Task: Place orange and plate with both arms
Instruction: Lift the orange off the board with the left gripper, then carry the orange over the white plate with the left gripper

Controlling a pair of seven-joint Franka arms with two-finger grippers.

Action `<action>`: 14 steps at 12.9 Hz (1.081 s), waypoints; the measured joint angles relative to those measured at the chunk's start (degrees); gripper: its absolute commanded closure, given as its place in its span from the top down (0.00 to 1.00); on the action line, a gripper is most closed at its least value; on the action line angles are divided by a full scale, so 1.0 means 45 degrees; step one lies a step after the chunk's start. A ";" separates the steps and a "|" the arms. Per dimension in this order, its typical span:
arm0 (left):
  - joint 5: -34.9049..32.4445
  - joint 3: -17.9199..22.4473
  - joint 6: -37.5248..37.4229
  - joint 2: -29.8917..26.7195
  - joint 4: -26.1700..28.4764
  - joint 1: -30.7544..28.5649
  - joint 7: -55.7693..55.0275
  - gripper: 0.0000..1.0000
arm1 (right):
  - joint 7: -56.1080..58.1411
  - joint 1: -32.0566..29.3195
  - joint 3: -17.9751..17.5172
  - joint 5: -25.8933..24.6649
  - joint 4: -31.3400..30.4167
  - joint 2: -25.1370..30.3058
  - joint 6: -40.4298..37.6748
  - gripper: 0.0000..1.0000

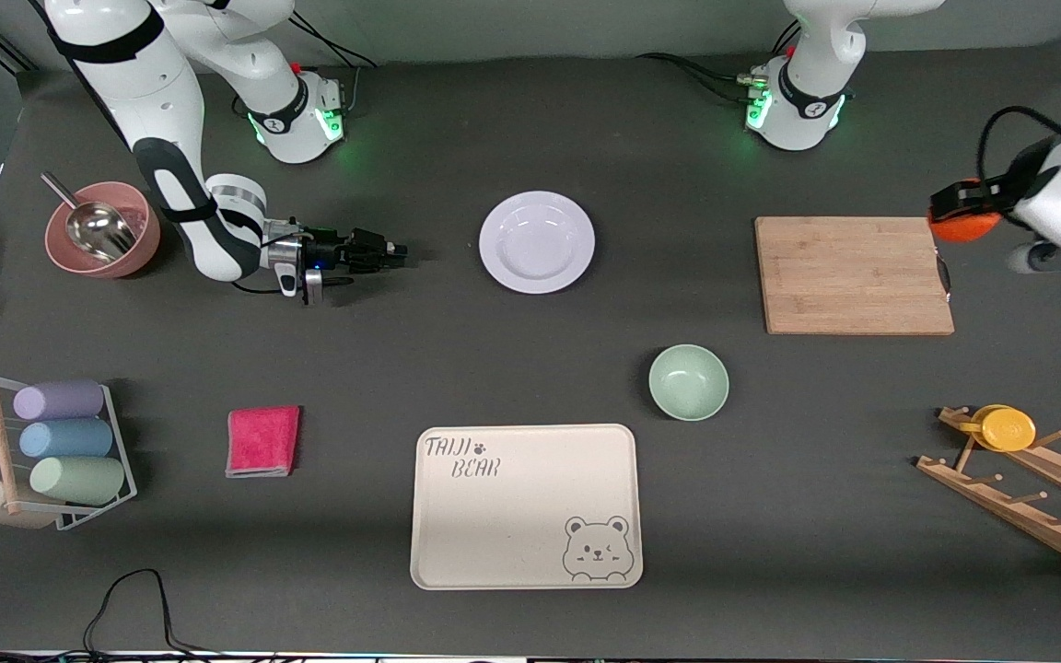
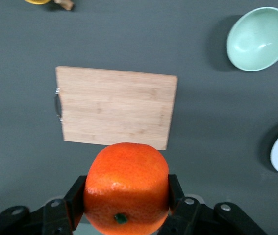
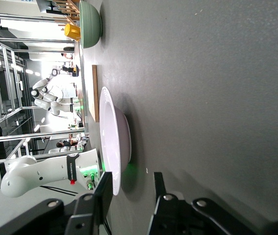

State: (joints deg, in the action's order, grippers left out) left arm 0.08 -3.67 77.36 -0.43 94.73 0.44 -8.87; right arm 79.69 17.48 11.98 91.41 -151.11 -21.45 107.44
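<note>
Front view: the left gripper (image 1: 954, 216) is clamping the orange (image 1: 965, 226) over the cutting board's (image 1: 853, 274) corner; the right gripper (image 1: 397, 249) is lying low beside the plate (image 1: 537, 242), which is sitting empty.

Left wrist view: the orange (image 2: 126, 188) is bulging past the pads and could slip.

Right wrist view: parted fingers (image 3: 102, 196) are lining up with the plate's (image 3: 115, 142) rim; they may shove it.

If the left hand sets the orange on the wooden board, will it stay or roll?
The orange, clamped in the left hand, looks round, so it may roll a little. The cutting board looks flat with no rim to stop it. Its skin looks dimpled, probably giving fair grip.
</note>
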 measured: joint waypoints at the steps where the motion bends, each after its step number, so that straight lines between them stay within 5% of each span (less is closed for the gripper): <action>1: 0.0255 -0.0431 0.0021 0.0321 -0.0255 0.0011 -0.0586 0.00 | 0.0033 0.0000 0.0000 0.0000 0.0004 -0.0007 0.0000 0.40; 8: 0.1234 -0.2587 0.1786 0.2925 -0.1450 0.0443 -0.4591 0.00 | 0.0588 -0.0004 -0.0001 0.0000 0.0141 -0.0492 -0.0001 0.41; 14: 0.1235 -0.3064 0.3771 0.4337 -0.1809 0.1590 -0.7327 0.00 | 0.0636 -0.0005 -0.0001 0.0000 0.0246 -0.0631 -0.0020 0.41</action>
State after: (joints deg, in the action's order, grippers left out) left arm 5.64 -17.46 94.33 19.08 86.59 7.60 -41.84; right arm 82.56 17.46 11.98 91.41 -150.00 -24.28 107.35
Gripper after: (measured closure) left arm 0.304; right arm 0.590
